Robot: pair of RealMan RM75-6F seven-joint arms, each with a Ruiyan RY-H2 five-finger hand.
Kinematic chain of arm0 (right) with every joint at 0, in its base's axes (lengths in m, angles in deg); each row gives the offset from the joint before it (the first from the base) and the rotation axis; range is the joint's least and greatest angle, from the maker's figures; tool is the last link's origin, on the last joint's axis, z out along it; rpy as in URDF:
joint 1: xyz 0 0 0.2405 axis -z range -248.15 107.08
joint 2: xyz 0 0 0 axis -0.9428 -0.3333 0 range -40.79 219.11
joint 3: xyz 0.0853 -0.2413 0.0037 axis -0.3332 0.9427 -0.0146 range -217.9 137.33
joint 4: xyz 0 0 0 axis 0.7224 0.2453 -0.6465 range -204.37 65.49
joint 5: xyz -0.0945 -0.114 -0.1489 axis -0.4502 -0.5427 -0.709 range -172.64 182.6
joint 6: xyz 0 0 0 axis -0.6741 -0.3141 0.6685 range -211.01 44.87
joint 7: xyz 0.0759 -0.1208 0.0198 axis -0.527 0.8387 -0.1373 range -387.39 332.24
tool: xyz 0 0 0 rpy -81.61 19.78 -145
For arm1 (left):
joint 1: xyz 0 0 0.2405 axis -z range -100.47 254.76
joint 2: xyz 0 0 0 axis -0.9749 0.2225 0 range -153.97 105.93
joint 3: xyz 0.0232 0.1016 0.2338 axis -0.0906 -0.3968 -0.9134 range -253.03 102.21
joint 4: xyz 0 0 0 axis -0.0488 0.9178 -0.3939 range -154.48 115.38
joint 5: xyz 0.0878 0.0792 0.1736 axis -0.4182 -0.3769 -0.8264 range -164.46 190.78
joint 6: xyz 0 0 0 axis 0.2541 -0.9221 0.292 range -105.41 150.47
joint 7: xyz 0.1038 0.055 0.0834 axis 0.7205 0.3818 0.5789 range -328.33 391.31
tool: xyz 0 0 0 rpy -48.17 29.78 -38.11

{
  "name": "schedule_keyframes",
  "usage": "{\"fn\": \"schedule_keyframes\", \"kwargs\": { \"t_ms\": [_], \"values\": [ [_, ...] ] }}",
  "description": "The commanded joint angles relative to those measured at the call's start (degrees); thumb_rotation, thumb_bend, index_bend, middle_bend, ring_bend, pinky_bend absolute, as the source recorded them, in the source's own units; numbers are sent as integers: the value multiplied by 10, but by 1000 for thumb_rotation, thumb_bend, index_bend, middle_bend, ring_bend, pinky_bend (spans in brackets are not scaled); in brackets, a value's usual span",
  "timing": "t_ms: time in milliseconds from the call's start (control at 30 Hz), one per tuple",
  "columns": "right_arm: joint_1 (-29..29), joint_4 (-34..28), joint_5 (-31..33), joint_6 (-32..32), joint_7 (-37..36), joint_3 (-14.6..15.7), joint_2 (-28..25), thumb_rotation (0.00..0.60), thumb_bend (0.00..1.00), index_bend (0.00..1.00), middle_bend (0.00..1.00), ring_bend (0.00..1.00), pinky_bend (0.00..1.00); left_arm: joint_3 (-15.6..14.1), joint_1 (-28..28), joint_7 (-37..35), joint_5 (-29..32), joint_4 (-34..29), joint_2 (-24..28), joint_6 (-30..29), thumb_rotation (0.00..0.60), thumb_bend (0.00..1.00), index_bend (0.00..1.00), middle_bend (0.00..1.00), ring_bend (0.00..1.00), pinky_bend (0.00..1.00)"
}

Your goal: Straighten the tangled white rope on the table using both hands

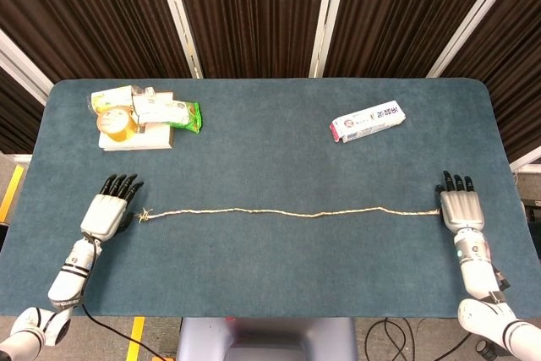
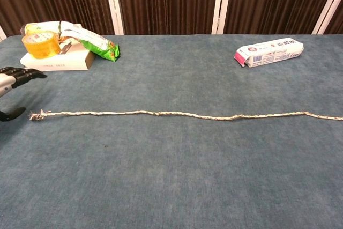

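Note:
The white rope (image 1: pixel 287 211) lies on the blue table (image 1: pixel 270 150) in one long, slightly wavy line; the chest view shows it too (image 2: pixel 182 115). Its knotted left end (image 1: pixel 145 216) lies free on the cloth, a short gap from my left hand (image 1: pixel 108 209), which holds nothing and has its fingers spread. At the left edge of the chest view, my left hand (image 2: pixel 12 87) shows thumb and fingers apart. The rope's right end runs up to the side of my right hand (image 1: pixel 461 207). Whether that hand still pinches it is hidden. The right hand is outside the chest view.
A white box with a yellow tape roll (image 1: pixel 116 122) and a green packet (image 1: pixel 173 112) sits at the far left. A white and pink packet (image 1: pixel 367 121) lies at the far right. The table's front edge runs well behind both wrists.

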Motion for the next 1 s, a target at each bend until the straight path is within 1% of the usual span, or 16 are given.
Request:
{"fn": "schedule_keyframes", "kwargs": {
  "t_ms": [33, 67, 133, 200, 267, 400, 433, 500, 567, 600, 700, 800, 833, 900, 1000],
  "values": [
    [3, -10, -1, -5, -4, -2, -9, 600, 587, 193, 4, 0, 0, 4, -6, -5, 3, -12, 14, -11, 600, 466, 0, 0, 0, 6],
    [6, -17, -4, -11, -8, -2, -13, 600, 577, 161, 2, 0, 0, 5, -9, -9, 5, -19, 20, -14, 600, 464, 0, 0, 0, 6],
    [14, -38, -16, -32, -22, -4, -27, 600, 523, 76, 0, 0, 0, 7, -16, -19, 6, -43, 38, -26, 600, 458, 0, 0, 0, 6],
    [27, -67, -35, -63, -40, -4, -44, 600, 485, 31, 0, 0, 0, 10, -27, -30, 7, -76, 61, -45, 600, 454, 0, 0, 0, 6],
    [41, -101, -59, -99, -57, -2, -63, 600, 466, 5, 0, 0, 0, 8, -39, -37, 5, -118, 90, -65, 600, 451, 0, 0, 0, 6],
    [53, -127, -77, -124, -68, 1, -78, 600, 455, 0, 0, 0, 0, 6, -47, -36, 1, -156, 113, -81, 600, 450, 0, 0, 0, 7],
    [61, -145, -89, -144, -76, 3, -88, 600, 454, 0, 0, 0, 0, 6, -55, -35, -2, -183, 130, -100, 600, 450, 0, 0, 0, 7],
    [85, -192, -126, -194, -91, 13, -115, 600, 443, 0, 0, 0, 0, 0, -78, -19, -10, -258, 174, -138, 600, 447, 0, 0, 0, 7],
    [132, -254, -177, -288, -111, 31, -145, 600, 429, 0, 0, 0, 0, -18, -123, 13, -16, -360, 236, -191, 600, 443, 0, 0, 0, 7],
    [152, -269, -201, -322, -117, 43, -154, 600, 420, 0, 0, 0, 0, -27, -141, 34, -15, -416, 266, -205, 600, 442, 0, 0, 0, 6],
    [188, -279, -233, -371, -143, 62, -159, 600, 397, 0, 0, 0, 0, -43, -179, 80, -14, -495, 305, -240, 600, 444, 0, 0, 0, 5],
    [204, -280, -261, -391, -140, 78, -164, 600, 376, 0, 0, 0, 0, -53, -203, 123, -27, -517, 317, -267, 600, 446, 0, 0, 0, 3],
    [207, -282, -269, -396, -143, 79, -166, 600, 372, 0, 0, 0, 0, -53, -207, 125, -33, -518, 319, -274, 600, 445, 0, 0, 0, 2],
    [211, -283, -282, -405, -146, 80, -167, 600, 368, 0, 0, 0, 0, -49, -211, 126, -39, -518, 320, -283, 600, 445, 0, 0, 0, 1],
    [213, -285, -283, -399, -147, 80, -170, 600, 349, 0, 0, 0, 0, -41, -214, 130, -29, -514, 320, -278, 600, 443, 0, 0, 0, 0]
  ]
}}
